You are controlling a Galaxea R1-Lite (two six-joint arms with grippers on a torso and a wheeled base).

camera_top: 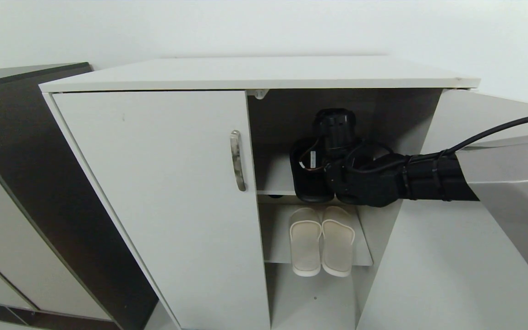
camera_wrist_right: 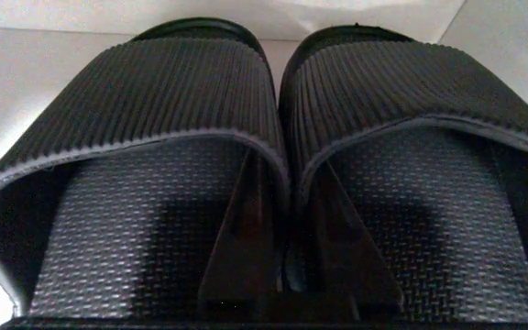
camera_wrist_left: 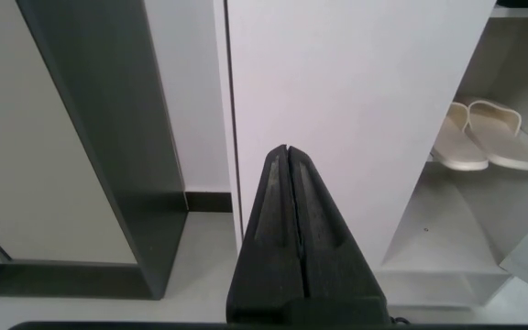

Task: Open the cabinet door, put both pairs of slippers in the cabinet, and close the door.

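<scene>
Black fingers of the R gripper (camera_wrist_right: 287,197) are clamped on the black slippers (camera_wrist_right: 154,137). One finger goes inside each shoe, and they squeeze the two inner sides together. In the head view the R gripper (camera_top: 332,169) is inside the cabinet (camera_top: 264,73), w/ the black pair (camera_top: 307,183) just over the top shelf (camera_top: 273,178). I can't tell if they touch it yet.

Cream slippers (camera_top: 321,240) lie side by side on the lower shelf (camera_top: 364,256), at 6 o'clock from the gripper. The shut door (camera_top: 163,192) w/ its handle (camera_top: 237,160) is at 9 o'clock. The open door (camera_top: 452,266) hangs out at 4 o'clock.

The L gripper (camera_wrist_left: 287,156) has its fingers pressed together, holding nothing, outside, low, in front of the shut door.

The black pair looks soft, light and bendy, prob. foam or rubber. The straps have ridges and the insoles are bumpy, so they're not slippery. They won't break if dropped. I think the best hold is right where it is now, on the inner walls mid-shoe, so both come along. One shoe could droop or twist, tho.
</scene>
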